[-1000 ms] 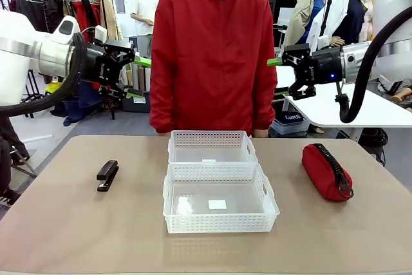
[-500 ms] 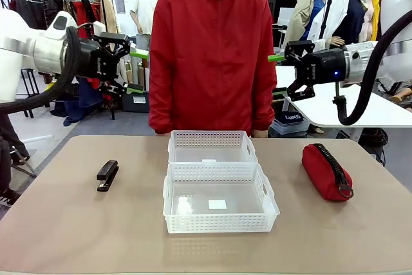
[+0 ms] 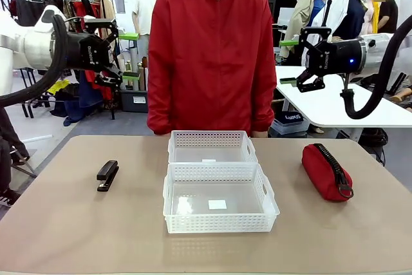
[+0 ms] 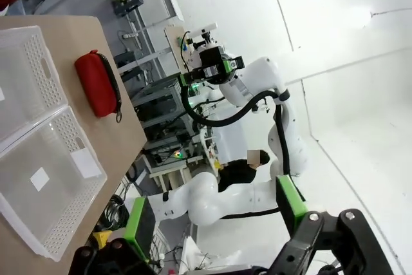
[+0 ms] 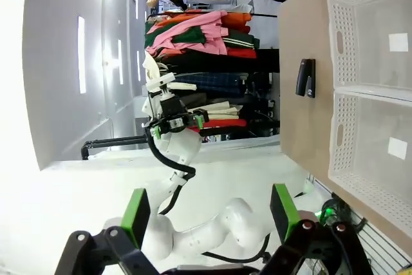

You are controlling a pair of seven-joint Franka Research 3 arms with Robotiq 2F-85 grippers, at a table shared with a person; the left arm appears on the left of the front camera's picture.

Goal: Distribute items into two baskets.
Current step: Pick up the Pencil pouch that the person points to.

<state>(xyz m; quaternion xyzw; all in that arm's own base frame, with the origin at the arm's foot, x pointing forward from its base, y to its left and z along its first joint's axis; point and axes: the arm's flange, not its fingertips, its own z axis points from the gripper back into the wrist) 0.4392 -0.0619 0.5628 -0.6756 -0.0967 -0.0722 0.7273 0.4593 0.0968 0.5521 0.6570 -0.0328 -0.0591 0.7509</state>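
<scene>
Red-jacketed person (image 3: 212, 49) tight against far edge of table (image 3: 58, 236) — arm sweeping across could clip them. Mid-table, touching, no items in: larger near basket (image 3: 219, 222), smaller far basket (image 3: 209, 138). Pouch (image 3: 325, 170) lies right, soft — shallow pinch may slip, sag on rim. Stapler (image 3: 107, 175) lies left, slim, could skid. Left gripper (image 3: 131, 56), right gripper (image 3: 288, 61) high, jaws wide, holding nothing; approach to both items unobstructed.

Both arms are raised high; left gripper (image 3: 131, 56) and right gripper (image 3: 288, 61) point inward, facing each other; jaws spread wide.
</scene>
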